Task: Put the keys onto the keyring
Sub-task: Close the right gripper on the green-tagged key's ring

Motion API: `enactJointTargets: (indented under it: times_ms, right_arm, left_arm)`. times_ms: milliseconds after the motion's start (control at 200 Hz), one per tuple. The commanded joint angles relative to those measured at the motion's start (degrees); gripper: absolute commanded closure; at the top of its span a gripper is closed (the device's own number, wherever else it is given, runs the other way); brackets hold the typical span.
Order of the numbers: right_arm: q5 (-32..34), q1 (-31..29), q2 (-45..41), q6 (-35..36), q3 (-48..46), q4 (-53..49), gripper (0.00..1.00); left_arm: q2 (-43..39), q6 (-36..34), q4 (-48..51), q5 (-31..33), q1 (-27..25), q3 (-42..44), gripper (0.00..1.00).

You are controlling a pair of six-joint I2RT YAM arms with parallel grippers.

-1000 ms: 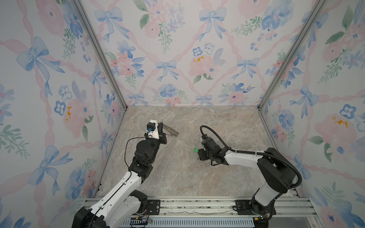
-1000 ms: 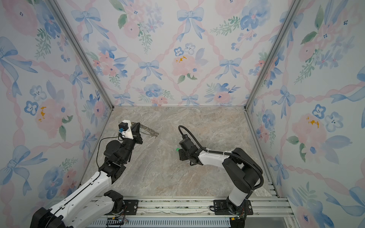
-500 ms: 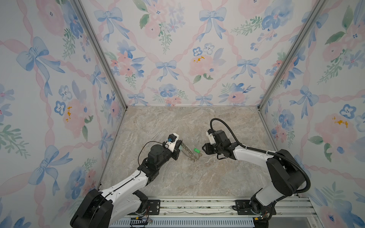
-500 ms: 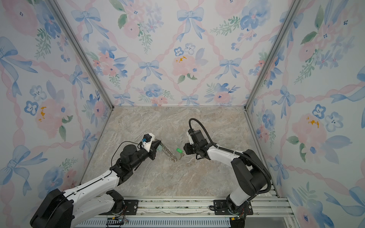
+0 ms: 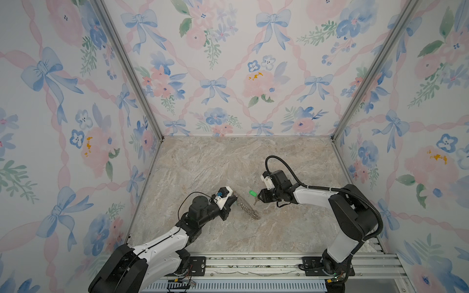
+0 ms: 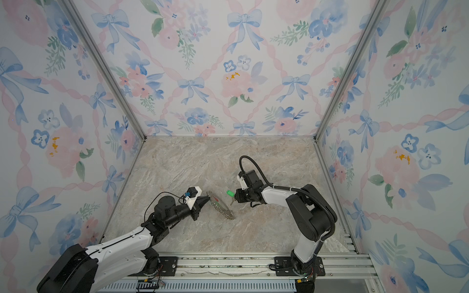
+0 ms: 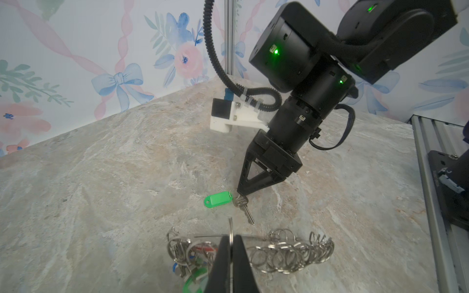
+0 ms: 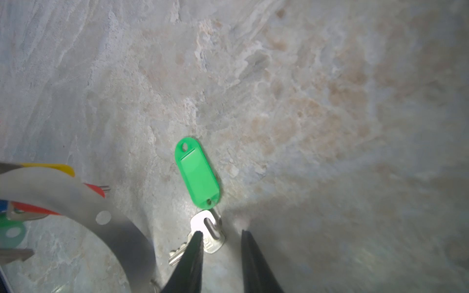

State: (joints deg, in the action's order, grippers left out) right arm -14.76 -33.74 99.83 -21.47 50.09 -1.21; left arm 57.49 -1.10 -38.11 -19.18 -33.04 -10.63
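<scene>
A silver key with a green tag lies flat on the marble floor; the tag also shows in both top views. My right gripper stands over the key's head with a gap between its fingers, one fingertip overlapping the head. My left gripper is shut on the keyring, which stands on edge just left of the key. Keys with yellow, red and green tags hang on its grey plate.
The floral walls close in the back and both sides. An aluminium rail runs along the front, carrying both arm bases. Bare marble floor lies behind the grippers.
My left arm has brought the keyring from the back left down to the middle, beside the green-tagged key. The right gripper's fingers have narrowed around the key's head.
</scene>
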Motion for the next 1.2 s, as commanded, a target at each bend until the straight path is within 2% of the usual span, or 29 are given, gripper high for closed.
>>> enactJointTargets:
  times_ms: [0,420,590,745,880,1195]
  right_arm:
    - [-1.2,0.5,1.7,-0.2,1.3,0.1,0.73]
    - [-1.1,0.3,3.4,0.5,2.6,0.1,0.88]
    - [-0.8,0.3,2.8,1.2,2.9,0.1,0.91]
    - [-0.7,0.1,2.7,1.3,3.3,0.0,0.91]
    - [0.7,-0.4,2.3,1.7,4.0,-0.3,0.81]
    - [2.0,-1.9,4.0,2.3,6.0,-1.8,0.85]
  left_arm:
    - [-1.1,-1.4,-6.2,-2.8,-0.4,1.6,1.00]
    - [-2.0,-4.4,-7.5,-2.7,0.0,4.6,1.00]
    - [-1.0,-5.6,-7.8,-4.0,0.3,4.8,1.00]
    - [-0.4,-6.0,-8.0,-5.3,0.3,4.7,1.00]
    - [-0.6,-6.1,-8.1,-4.9,0.3,4.9,1.00]
    - [-1.1,-6.2,-8.2,-4.7,0.4,5.3,1.00]
